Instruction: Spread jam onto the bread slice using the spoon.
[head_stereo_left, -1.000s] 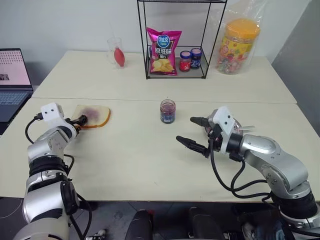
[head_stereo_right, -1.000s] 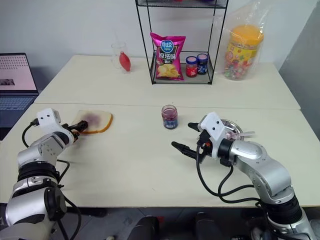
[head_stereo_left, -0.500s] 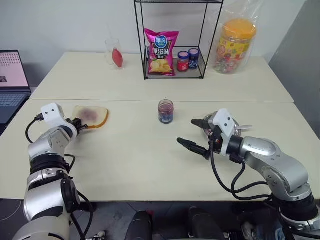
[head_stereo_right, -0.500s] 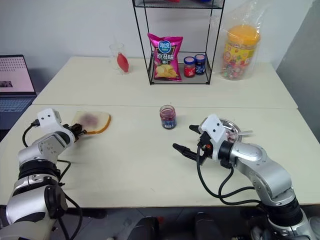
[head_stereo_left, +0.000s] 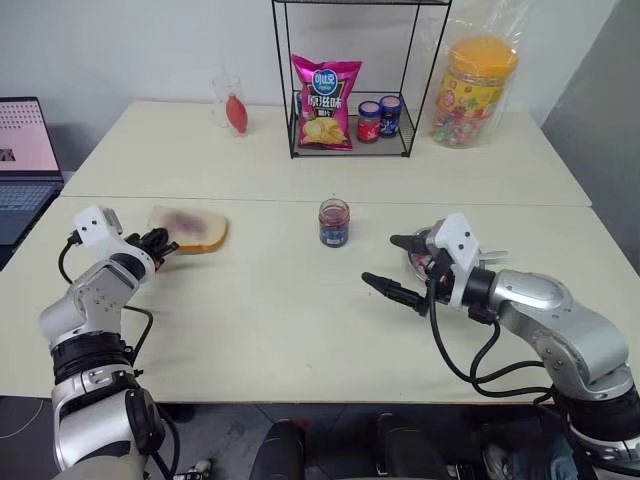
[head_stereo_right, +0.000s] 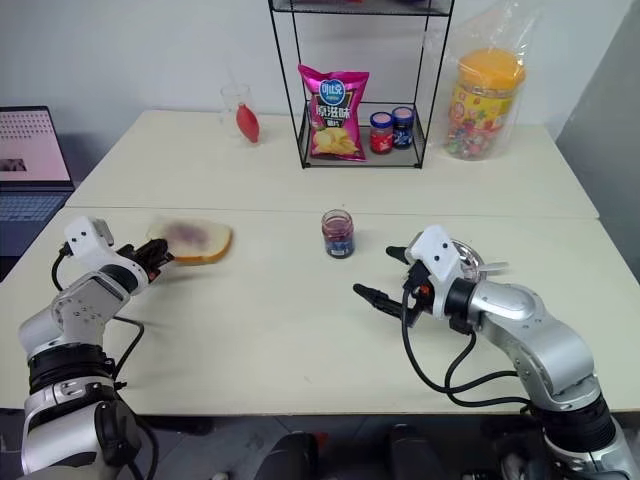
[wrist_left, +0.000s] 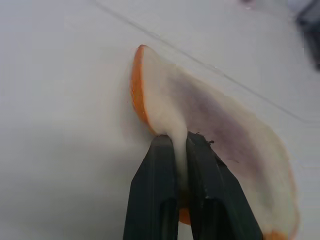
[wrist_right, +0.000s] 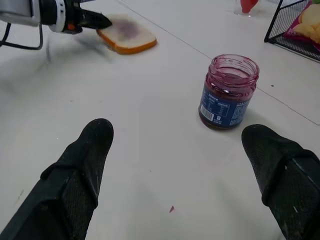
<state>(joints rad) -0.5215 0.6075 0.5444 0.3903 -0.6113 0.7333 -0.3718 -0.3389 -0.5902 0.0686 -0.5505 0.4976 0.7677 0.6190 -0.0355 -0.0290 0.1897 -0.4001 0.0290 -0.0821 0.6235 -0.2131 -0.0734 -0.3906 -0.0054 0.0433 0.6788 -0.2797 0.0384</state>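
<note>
Two grippers appear over the pale table (head_stereo_left: 300, 320). At the left, the left gripper (head_stereo_left: 163, 241) is clamped on the near-left edge of the bread slice (head_stereo_left: 190, 228); the left wrist view resolves this grip, showing both black fingers (wrist_left: 155, 190) pinching the white crumb beside the tan crust, with the slice tilted and a purplish stain across its face. In the head views the slice appears raised just off the table at its gripped end, though whether its far edge touches the surface cannot be told.

At the right, the right gripper (head_stereo_left: 398, 264) stands wide apart and holds nothing; the right wrist view shows its two fingers (wrist_right: 80, 165) spread to either side, with the jam (wrist_right: 227, 92) in its blue-labelled glass jar, lid off, upright between and beyond them. That same view also takes in the bread slice and the left gripper farther off to the left. A small red speck lies on the table near the fingers in this view.

The head views add what the wrist views omit: a round metal dish (head_stereo_right: 466, 260) just behind the right gripper, with the spoon (head_stereo_right: 490, 267) jutting past its right rim; a wire rack (head_stereo_left: 350, 85) at the far side holding a pink snack bag (head_stereo_left: 326, 88) and two small capped jars (head_stereo_left: 380, 118); a candy tub (head_stereo_left: 474, 90) to its right; a glass (head_stereo_left: 230, 103) to its left; and a laptop (head_stereo_left: 25, 150) at the far left.
</note>
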